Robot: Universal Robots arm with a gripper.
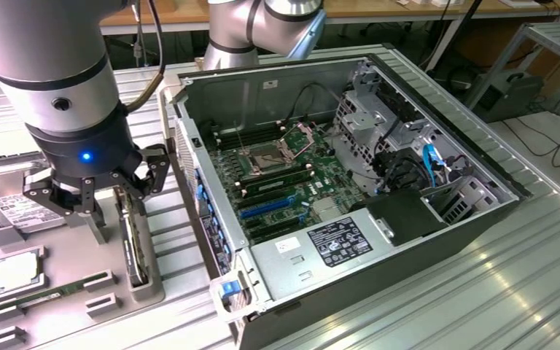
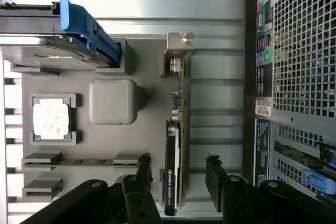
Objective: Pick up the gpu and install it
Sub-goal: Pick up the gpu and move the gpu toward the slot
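claw [image 1: 114, 222] open wide, nothing held, jaws standing either side of the gpu [image 1: 136, 251]. gpu sits on edge in its slot in the grey tray [image 1: 66, 299], between the fingers and clear of both. its long axis runs near-to-far, along the gap between the jaws, with the silver bracket at the end away from the claw. open pc case [image 1: 358, 182] is just beside the tray, on the exterior view's right.

GPU [image 2: 172, 167]: thin dark card, silver L-shaped bracket at one end, small green logo on its black edge. It stands upright on its long edge in a slot of the grey holder tray [image 2: 152, 129]. It sits beside the open computer case [image 2: 304, 40], not yet installed.
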